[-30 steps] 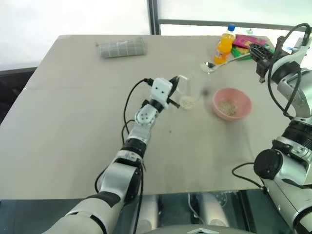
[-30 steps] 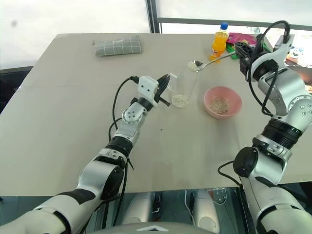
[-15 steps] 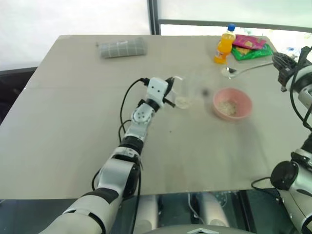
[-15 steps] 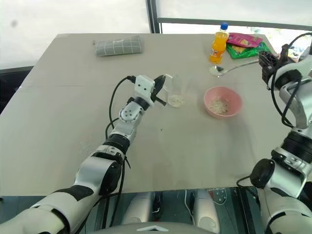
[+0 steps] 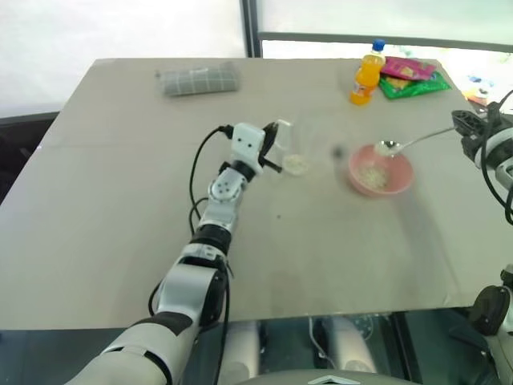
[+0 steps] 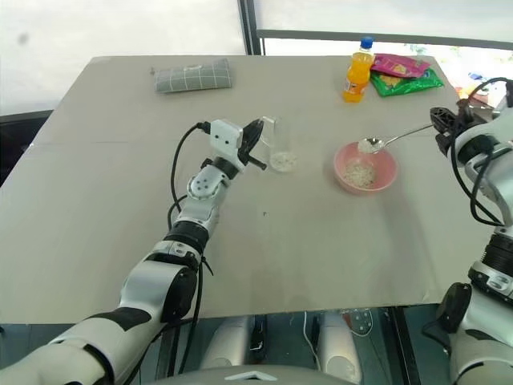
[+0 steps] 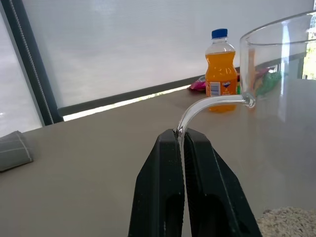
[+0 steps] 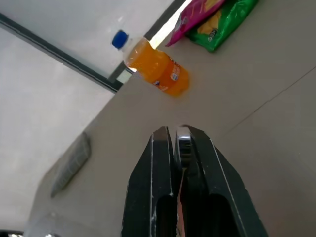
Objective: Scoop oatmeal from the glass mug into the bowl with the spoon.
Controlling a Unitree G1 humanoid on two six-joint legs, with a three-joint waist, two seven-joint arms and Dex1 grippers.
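On a grey worktop (image 5: 120, 241), the left hand (image 5: 272, 148) was clamped shut on the curved handle of the glass mug (image 5: 295, 148), which stood near the middle of the worktop with a little oatmeal (image 5: 295, 164) in its bottom. The right hand (image 6: 439, 120), by the right edge, was pinched shut on the handle end of the spoon (image 6: 393, 139), holding its head above the far rim of the pink bowl (image 6: 365, 167). The bowl sat between the mug and the right edge, with oatmeal inside.

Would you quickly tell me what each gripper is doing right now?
Left gripper: shut on the glass mug handle.
Right gripper: shut on the spoon handle.
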